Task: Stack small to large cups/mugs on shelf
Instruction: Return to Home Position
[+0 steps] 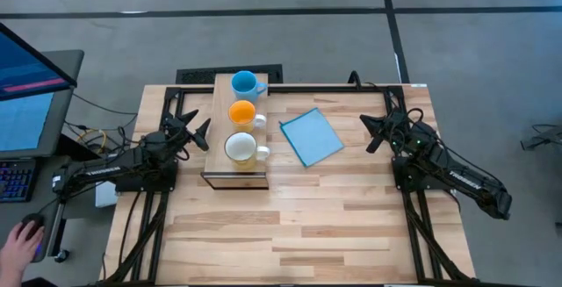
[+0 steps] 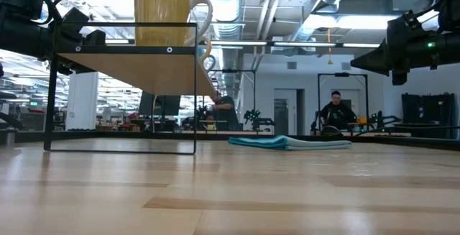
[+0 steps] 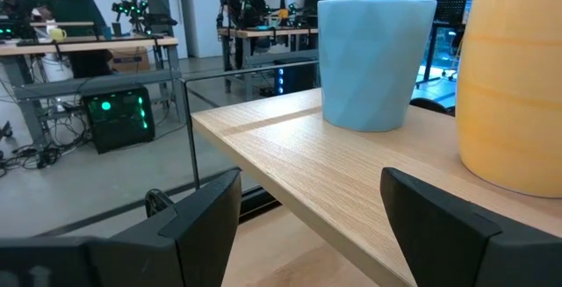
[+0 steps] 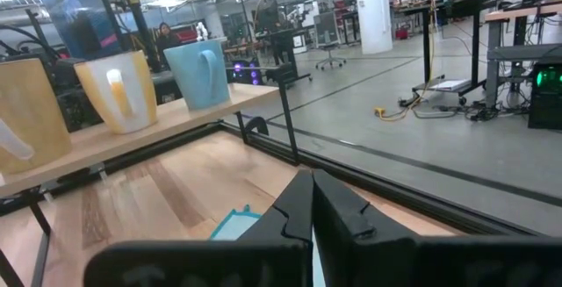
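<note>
Three mugs stand in a row by their bases on the light-wood shelf (image 1: 219,138) at the table's far left. The light-blue mug (image 1: 245,83) is farthest, the orange one (image 1: 242,112) is in the middle, and the cream-white one (image 1: 241,147) is nearest. My left gripper (image 1: 198,132) is open and empty just left of the shelf, level with its top; its wrist view shows the blue mug (image 3: 373,59) and a yellowish mug (image 3: 514,85). My right gripper (image 1: 373,133) is shut and empty at the table's right, well away from the shelf.
A flat blue square sheet (image 1: 311,136) lies on the table between the shelf and my right gripper. The shelf stands on a black wire frame (image 2: 50,98). A person's hand (image 1: 22,234) rests on a mouse beside the table's left, near a monitor.
</note>
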Available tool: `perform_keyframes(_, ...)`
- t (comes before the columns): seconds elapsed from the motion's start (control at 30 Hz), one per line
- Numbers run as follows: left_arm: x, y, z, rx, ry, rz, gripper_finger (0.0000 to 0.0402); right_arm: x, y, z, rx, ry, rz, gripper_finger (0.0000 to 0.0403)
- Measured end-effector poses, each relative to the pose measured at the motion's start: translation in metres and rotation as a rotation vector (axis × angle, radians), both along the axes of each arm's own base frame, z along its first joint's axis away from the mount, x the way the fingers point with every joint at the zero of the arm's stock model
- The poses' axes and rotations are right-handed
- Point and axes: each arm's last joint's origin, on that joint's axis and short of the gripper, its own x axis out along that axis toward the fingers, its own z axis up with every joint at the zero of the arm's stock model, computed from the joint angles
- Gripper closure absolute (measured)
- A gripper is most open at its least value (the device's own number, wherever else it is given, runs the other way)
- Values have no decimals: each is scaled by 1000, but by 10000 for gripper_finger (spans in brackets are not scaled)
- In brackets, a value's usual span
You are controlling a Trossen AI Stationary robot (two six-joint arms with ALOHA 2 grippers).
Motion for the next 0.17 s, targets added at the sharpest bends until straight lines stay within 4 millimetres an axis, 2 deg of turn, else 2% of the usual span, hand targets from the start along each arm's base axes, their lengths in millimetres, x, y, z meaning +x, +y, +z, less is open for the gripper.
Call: perform_keyframes(0.17, 0, 0, 0, 0, 0, 0, 136, 0, 0, 0, 0, 0, 0, 374)
